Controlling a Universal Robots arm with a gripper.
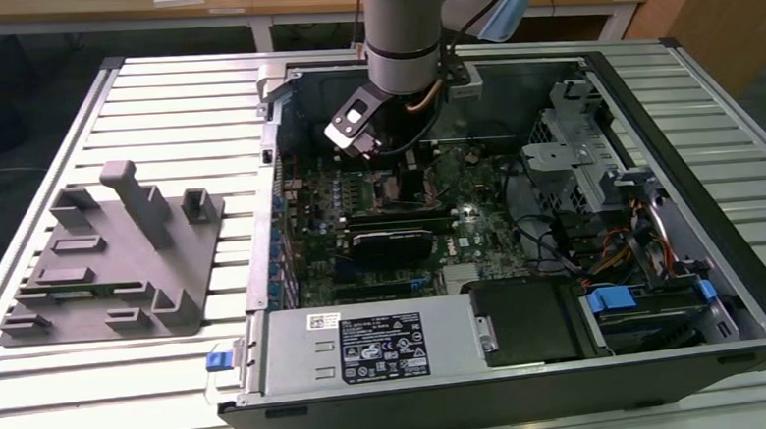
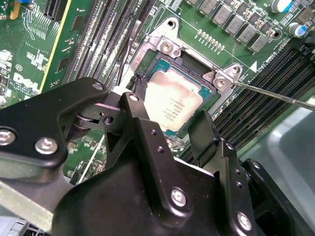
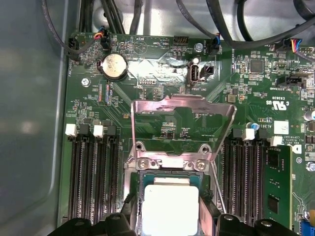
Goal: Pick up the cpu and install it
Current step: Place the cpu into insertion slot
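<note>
Hanging over the cpu (image 2: pixel 172 96), the tool (image 2: pixel 171 113) is partly open; the metal frame (image 3: pixel 182 123) stands flipped up so the socket (image 2: pixel 189 58) lies open.

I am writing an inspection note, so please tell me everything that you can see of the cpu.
The cpu is a small flat square chip with a silvery-grey metal top, faint print on it, and a thin green rim. It lies in the socket on the green motherboard, inside the open computer case. The socket's metal hold-down frame stands swung open beside it. The gripper is close over the chip; it is not gripping the chip.
</note>
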